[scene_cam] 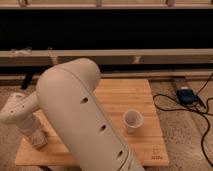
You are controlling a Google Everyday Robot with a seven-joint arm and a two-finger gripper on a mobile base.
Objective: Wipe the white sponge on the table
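Note:
The table (117,97) is a light-brown plank top in the middle of the camera view. My arm's big white shell crosses its left half and hides much of it. My gripper (35,136) points down at the table's left side, near the left edge. Its tip rests on a small off-white, speckled pad, the white sponge (39,142), which lies pressed on the wood. The gripper is shut on the sponge, and most of the sponge is hidden under it.
A white cup (132,120) stands upright on the table right of the arm. On the floor at the right lies a blue device (187,95) with black cables. A dark wall with a pale ledge runs behind the table.

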